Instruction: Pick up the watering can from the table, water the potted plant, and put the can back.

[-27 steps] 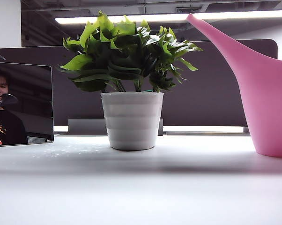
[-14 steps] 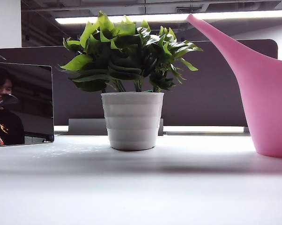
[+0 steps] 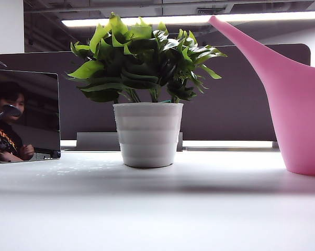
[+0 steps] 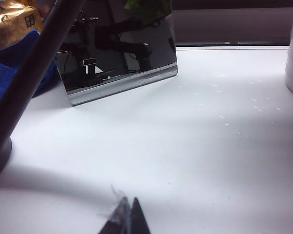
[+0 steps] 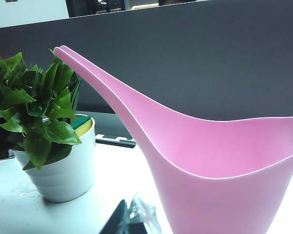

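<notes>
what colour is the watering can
Pink, plain and smooth; the watering can shows best in the right wrist view.

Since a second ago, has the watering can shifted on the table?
No. In the exterior view the watering can stands on the table in the same spot, its spout tip the same gap from the potted plant.

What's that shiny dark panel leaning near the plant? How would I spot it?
Start at the white table and find the potted plant in the middle. To its left in the exterior view stands a mirror with a silver lower edge, tilted back. Unlike the matte pot and the pink watering can on the right, it is flat, dark and reflective.
</notes>
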Tool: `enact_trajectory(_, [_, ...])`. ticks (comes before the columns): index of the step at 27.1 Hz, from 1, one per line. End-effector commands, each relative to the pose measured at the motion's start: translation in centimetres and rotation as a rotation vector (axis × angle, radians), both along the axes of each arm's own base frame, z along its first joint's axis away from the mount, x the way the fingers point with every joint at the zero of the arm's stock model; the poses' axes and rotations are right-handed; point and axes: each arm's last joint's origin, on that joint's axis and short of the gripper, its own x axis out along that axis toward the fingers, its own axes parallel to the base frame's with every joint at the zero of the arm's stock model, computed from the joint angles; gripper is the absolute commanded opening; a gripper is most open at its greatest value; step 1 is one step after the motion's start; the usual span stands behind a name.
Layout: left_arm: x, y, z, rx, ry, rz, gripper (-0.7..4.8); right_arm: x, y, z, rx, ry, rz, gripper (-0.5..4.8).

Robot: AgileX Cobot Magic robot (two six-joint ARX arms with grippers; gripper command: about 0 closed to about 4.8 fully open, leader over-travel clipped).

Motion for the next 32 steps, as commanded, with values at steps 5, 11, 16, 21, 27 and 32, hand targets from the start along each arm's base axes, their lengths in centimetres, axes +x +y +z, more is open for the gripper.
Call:
enact_trajectory(5, [0.0, 0.0, -0.3, -0.001, 0.012, -0.004, -0.05, 0.0, 0.1, 0.2, -0.002, -0.014, 0.015, -0.01])
enact_trajectory(11, [0.0, 0.0, -0.3, -0.001, 0.012, -0.004, -0.05, 0.0, 0.1, 0.2, -0.007, -0.017, 0.015, -0.01])
enact_trajectory(16, [0.0, 0.0, -0.3, -0.001, 0.012, -0.004, -0.05, -0.6, 0.2, 0.4, -0.010, -0.032, 0.012, -0.01])
enact_trajectory(21, [0.0, 0.0, -0.3, -0.001, 0.012, -0.004, -0.05, -2.0, 0.4, 1.0, -0.070, -0.135, -0.023, -0.01])
enact_trajectory(27, [0.0, 0.0, -0.3, -0.001, 0.012, -0.004, -0.05, -3.1, 0.2, 0.3, -0.076, -0.120, -0.187, -0.01])
enact_trajectory(32, [0.0, 0.0, -0.3, -0.001, 0.012, -0.004, -0.05, -2.9, 0.1, -0.9, -0.047, -0.091, -0.320, -0.01])
